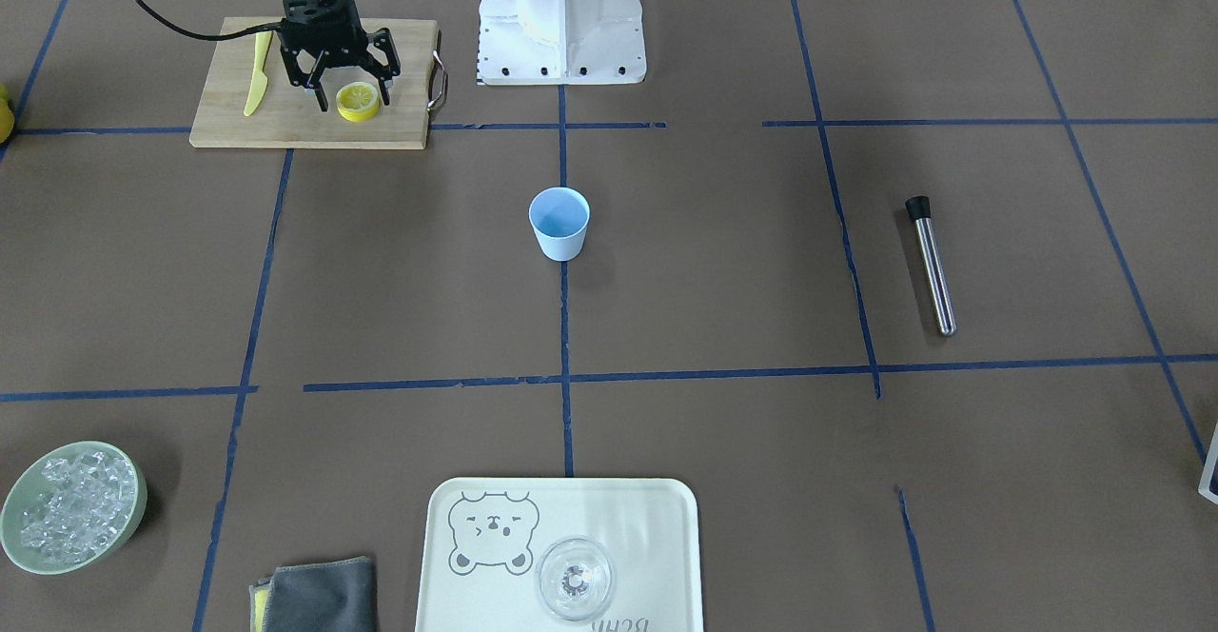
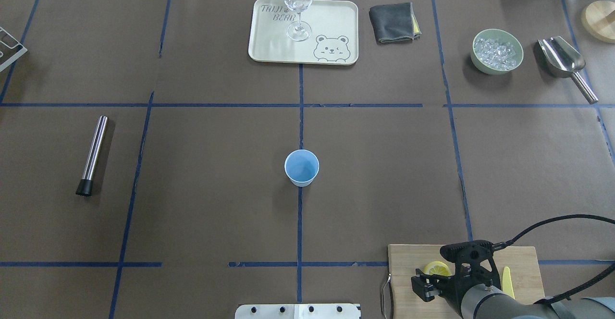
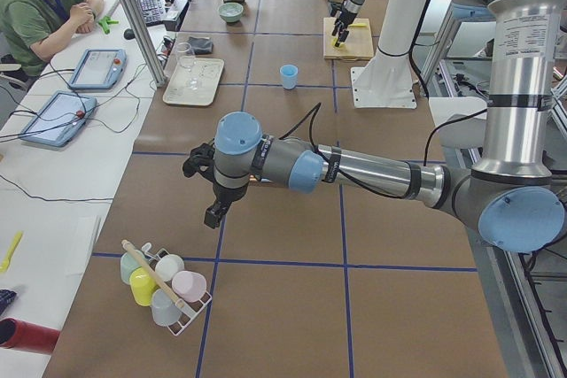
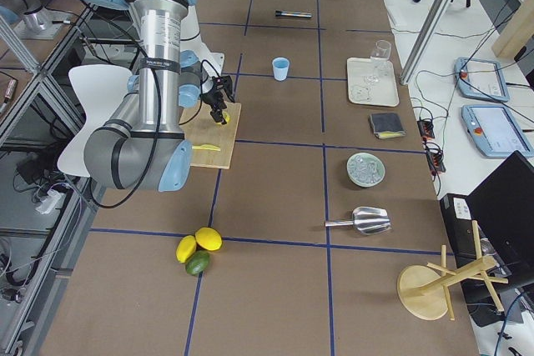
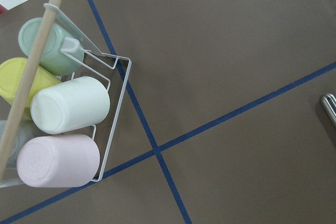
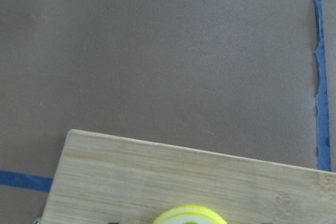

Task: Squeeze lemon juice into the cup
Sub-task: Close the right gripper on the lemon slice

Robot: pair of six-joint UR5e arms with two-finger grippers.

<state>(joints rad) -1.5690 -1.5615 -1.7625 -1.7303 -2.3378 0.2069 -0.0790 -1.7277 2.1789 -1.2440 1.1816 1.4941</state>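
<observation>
On the wooden board, far left of the front view: yellow knife lying flat. Just beside it, the right hand, low over the lemon. Jaws spread, one finger on either side of the slice, no grip on it. The slice lies on the board. It looks thick, perhaps two stacked; cannot tell.

Centre of the tabletop: cup upright, well apart from the board, nothing over it, inside looks dry.

Further right: steel muddler lying alone. Left hand shows only in the side view, hovering near a rack of cups; wide open, empty.

Progress, as I judge it: early, with nothing squeezed. Left to do: close on the slice, lift it, carry it over the cup, press.
</observation>
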